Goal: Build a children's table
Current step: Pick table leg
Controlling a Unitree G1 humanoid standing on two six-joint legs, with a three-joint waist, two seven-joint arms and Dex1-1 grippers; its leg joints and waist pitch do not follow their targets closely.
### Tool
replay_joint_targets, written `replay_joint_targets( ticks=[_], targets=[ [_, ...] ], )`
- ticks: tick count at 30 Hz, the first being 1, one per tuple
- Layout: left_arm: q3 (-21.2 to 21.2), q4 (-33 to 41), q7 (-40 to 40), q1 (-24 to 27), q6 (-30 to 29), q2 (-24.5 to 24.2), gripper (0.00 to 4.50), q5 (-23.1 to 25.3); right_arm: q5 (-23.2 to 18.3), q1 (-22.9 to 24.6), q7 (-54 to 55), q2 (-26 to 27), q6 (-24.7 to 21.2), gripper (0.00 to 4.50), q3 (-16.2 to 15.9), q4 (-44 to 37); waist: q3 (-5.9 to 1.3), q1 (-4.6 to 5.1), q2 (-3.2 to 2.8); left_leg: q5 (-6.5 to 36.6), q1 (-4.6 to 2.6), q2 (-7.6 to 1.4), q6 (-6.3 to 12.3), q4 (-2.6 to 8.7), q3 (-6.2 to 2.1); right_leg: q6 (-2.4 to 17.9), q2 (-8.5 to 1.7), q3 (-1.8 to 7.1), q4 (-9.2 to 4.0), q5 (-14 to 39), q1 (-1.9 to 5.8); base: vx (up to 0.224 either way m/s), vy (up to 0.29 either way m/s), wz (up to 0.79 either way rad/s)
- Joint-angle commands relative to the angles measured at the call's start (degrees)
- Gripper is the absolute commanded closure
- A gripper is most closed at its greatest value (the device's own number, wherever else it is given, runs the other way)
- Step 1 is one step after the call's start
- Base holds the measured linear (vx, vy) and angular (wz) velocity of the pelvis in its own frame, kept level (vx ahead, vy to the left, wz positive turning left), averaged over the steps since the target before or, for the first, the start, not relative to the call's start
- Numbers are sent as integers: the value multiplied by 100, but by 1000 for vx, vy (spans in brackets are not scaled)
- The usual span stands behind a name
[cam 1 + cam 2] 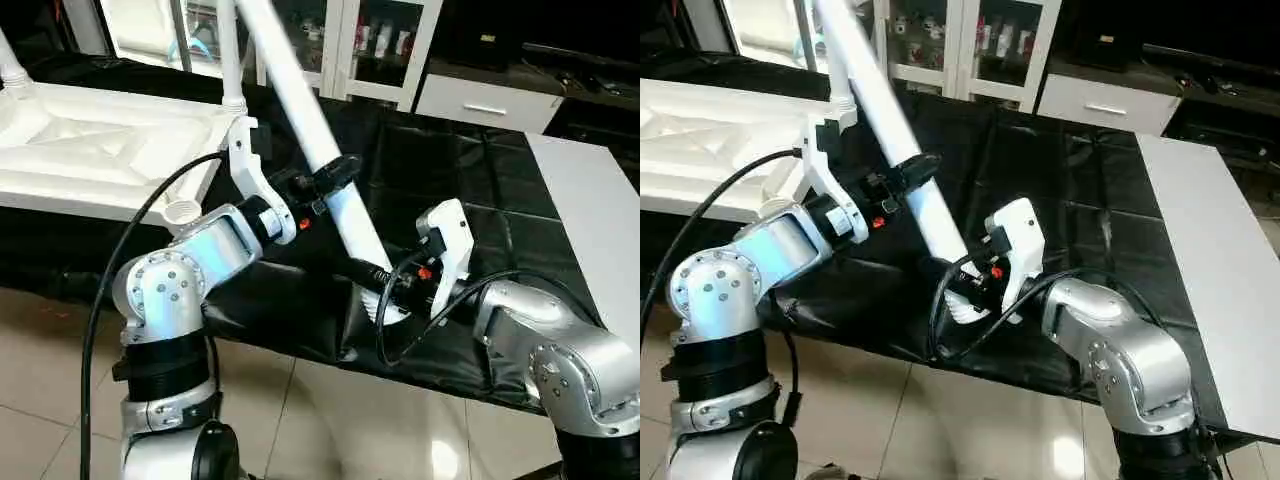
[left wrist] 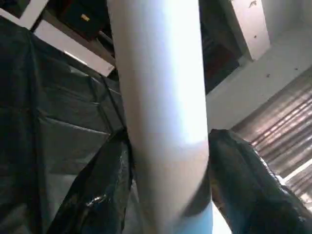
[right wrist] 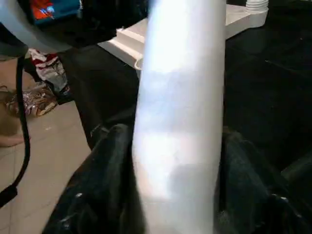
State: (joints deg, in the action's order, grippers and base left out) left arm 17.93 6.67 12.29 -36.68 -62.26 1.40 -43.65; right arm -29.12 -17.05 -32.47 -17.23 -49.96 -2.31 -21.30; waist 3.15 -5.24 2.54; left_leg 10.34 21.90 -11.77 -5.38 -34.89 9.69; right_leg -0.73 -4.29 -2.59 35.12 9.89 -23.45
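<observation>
Above the black-draped bench, we clamp both grippers on a white leg [image 1: 330,170]: left gripper [image 1: 325,185] mid-shaft, right gripper [image 1: 385,290] near its lower end. Smooth, stiff and probably light, it could slip; the tabletop [image 1: 90,150] waits alongside.

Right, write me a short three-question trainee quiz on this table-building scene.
1. True or false: both grippers are on the same white leg.
2. Which gripper is nearer the leg's lower end: A left gripper, B right gripper?
3. What covers the work surface under the table top?

Key:
1. True.
2. B.
3. A black sheet.
</observation>
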Motion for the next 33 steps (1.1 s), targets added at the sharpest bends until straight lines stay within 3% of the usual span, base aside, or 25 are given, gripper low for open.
replay_joint_targets(
  ticks=[1,5,13,17,20,24,26,33],
  targets=[
    [-17,-34,37,-178,-68,-39,217,-122,-222,-128,-41,-14,-102,157,270,-16,-390,-17,-81,940,-71,-53,-120,441,-26,758,-231,171,-381,926,306,0,0,0],
    [-23,-108,106,-250,-50,-95,254,-191,-657,-285,-122,-30,-277,119,665,25,-400,-28,-66,844,-81,-53,-77,426,-10,866,-227,170,-359,735,310,0,0,0],
    [-41,-108,135,-281,9,-110,267,-271,-728,-380,-224,-195,-287,52,770,181,-395,-34,-32,821,-77,-56,-67,426,1,883,-245,173,-373,932,319,0,0,0],
    [-225,-63,476,-293,-7,-290,268,-328,-998,-485,-377,-348,-584,18,868,303,-397,-44,-31,789,-79,-54,-54,424,-2,795,-241,173,-378,1012,317,0,0,0],
    [-342,17,722,-351,-106,-392,268,-475,-1259,-623,-608,-536,-869,0,925,470,-403,-46,-37,696,-74,-52,-52,418,0,883,-240,167,-355,862,322,0,0,0],
    [-638,52,1095,-426,-183,-599,268,-483,-1345,-845,-964,-898,-1135,0,747,644,-405,-70,-9,647,-80,-49,-18,405,11,942,-238,168,-343,815,331,0,0,0],
    [-893,70,1383,-467,-200,-739,268,-455,-1339,-1005,-1146,-1113,-1356,0,486,693,-401,-96,-14,582,-79,-55,-23,404,15,931,-241,175,-340,830,334,0,0,0],
    [-1340,26,1739,-568,-63,-983,268,-292,-1413,-1180,-1268,-1205,-1644,0,140,773,-408,-141,13,550,-87,-68,-73,401,27,991,-260,183,-322,831,326,0,0,0]
  ],
)
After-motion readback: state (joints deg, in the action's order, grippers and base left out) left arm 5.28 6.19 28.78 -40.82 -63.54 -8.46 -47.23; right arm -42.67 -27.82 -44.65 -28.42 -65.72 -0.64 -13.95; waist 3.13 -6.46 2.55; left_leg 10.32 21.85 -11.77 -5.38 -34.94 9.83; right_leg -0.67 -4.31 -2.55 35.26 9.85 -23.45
